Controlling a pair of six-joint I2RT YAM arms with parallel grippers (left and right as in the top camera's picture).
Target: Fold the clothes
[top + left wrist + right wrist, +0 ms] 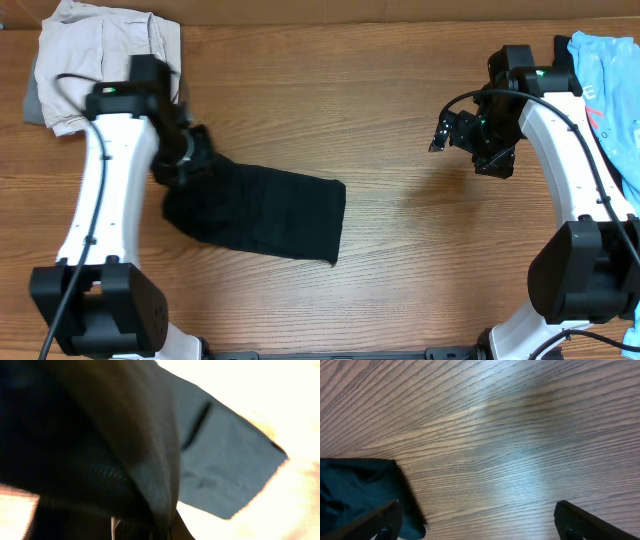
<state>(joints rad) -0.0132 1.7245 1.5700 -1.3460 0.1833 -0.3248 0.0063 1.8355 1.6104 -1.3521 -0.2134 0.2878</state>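
Room first: bare wood tabletop (400,80) stretches wide btw the two arms, at center and front right. Back left corner holds a beige garment (95,50), crumpled, right by the left arm. A light-blue shirt (610,90) w/ red print lies at the right edge, beside the right arm.

T-shirt (265,212) lies left of center, well apart from both other garments. Its right edge is straight, running front to back, w/ square-ish corners. The long back and front edges run roughly parallel, slanting a bit toward the front on the right. The left end is bunched and raised where the left gripper (185,160) is closed tight on the cloth. The rest reads as a flat dark oblong: plain black, matte, soft.

Left wrist view: dark cloth hangs close over the lens, fine ribbed weave showing. A flat panel lies beyond w/ one dark crease; the table is blown out bright.

Right gripper (440,138) hovers over bare wood right of center, jaws spread wide, holding nothing. Right wrist view: dark fingers (380,517) at the bottom corners, a shirt corner at lower left, strong wood grain w/ soft glare.
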